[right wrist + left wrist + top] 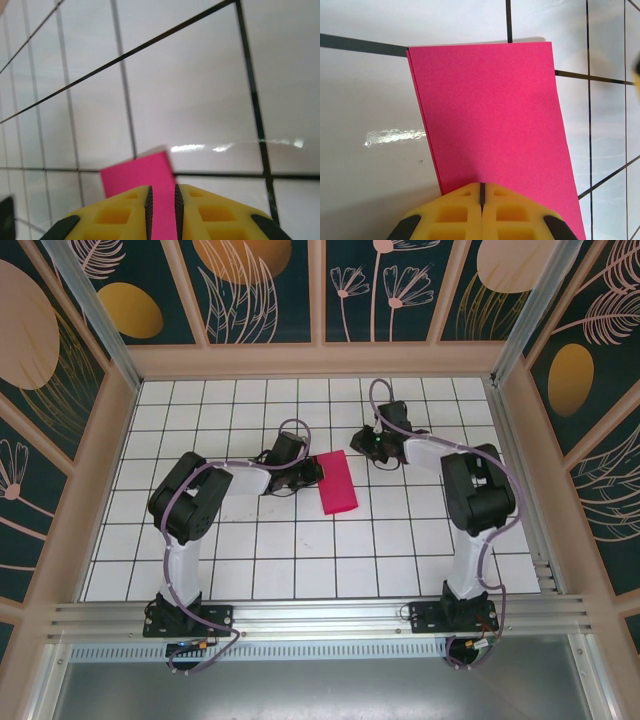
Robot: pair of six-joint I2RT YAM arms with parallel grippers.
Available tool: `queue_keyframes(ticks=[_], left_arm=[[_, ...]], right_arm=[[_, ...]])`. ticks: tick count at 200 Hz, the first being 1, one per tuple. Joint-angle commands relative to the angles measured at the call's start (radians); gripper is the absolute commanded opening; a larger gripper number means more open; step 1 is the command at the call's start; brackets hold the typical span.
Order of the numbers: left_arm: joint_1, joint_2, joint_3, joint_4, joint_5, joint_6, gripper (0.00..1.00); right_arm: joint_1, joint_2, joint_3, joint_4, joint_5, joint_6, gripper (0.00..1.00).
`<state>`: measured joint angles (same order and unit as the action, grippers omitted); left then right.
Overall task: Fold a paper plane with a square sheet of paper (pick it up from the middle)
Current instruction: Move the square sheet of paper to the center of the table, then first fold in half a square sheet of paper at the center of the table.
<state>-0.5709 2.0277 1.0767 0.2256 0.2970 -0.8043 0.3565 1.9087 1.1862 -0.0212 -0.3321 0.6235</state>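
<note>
The square sheet of paper (337,483) lies flat on the white grid table, doubled over into a narrow magenta-pink rectangle. Two layers show along its left edge in the left wrist view (490,115). My left gripper (316,473) sits at the paper's left long side. Its yellow fingers (482,192) are shut tip to tip over the paper's near edge, and I cannot tell whether any paper is pinched. My right gripper (359,444) hovers just off the paper's far right corner. Its jaws (162,200) stand a narrow gap apart, and the pink paper (142,172) shows through that gap beneath them.
The white grid table (300,550) is walled by a wooden frame (320,360) at the back and sides. An aluminium rail (320,615) carrying both arm bases runs along the near edge. Open tiles lie in front of the paper and at the far left.
</note>
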Motion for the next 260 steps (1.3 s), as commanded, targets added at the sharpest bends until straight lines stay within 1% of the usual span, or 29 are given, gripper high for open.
queue_keyframes(ticks=[1,16,26,48,68,77,107,142,165,195,214,260], left_arm=[[-0.001,0.017,-0.078,-0.206,-0.078,0.043,0.02],[-0.001,-0.023,-0.098,-0.197,-0.068,0.042,0.02],[-0.001,-0.047,-0.146,-0.195,-0.067,0.042,0.02],[-0.001,-0.108,-0.209,-0.201,-0.082,0.045,0.02],[-0.001,-0.153,-0.257,-0.2,-0.085,0.039,0.02],[-0.001,-0.171,-0.278,-0.193,-0.083,0.032,0.02],[-0.001,-0.216,-0.305,-0.197,-0.093,0.021,0.03],[-0.001,-0.247,-0.272,-0.174,-0.058,0.008,0.03],[-0.001,-0.258,-0.225,-0.143,-0.027,0.005,0.06],[0.0,-0.259,-0.182,0.011,0.052,-0.054,0.11],[0.0,-0.228,-0.148,0.097,0.093,-0.093,0.12],[0.002,-0.071,0.005,-0.011,0.041,-0.055,0.09]], right_arm=[[0.047,-0.096,-0.075,-0.038,0.025,-0.096,0.22],[0.076,-0.138,-0.121,-0.059,0.013,-0.126,0.22],[0.101,-0.157,-0.144,-0.068,-0.006,-0.145,0.22],[0.155,-0.161,-0.175,-0.089,-0.02,-0.161,0.22],[0.185,-0.132,-0.177,-0.076,-0.067,-0.164,0.2],[0.216,-0.112,-0.165,-0.074,-0.083,-0.168,0.18],[0.228,-0.055,-0.143,-0.06,-0.119,-0.16,0.14],[0.228,-0.002,-0.137,-0.082,-0.141,-0.19,0.12],[0.229,0.021,-0.134,-0.099,-0.15,-0.211,0.11],[0.221,0.032,-0.133,-0.114,-0.142,-0.24,0.1],[0.212,0.025,-0.137,-0.115,-0.145,-0.261,0.1],[0.196,0.021,-0.139,-0.101,-0.182,-0.272,0.09]])
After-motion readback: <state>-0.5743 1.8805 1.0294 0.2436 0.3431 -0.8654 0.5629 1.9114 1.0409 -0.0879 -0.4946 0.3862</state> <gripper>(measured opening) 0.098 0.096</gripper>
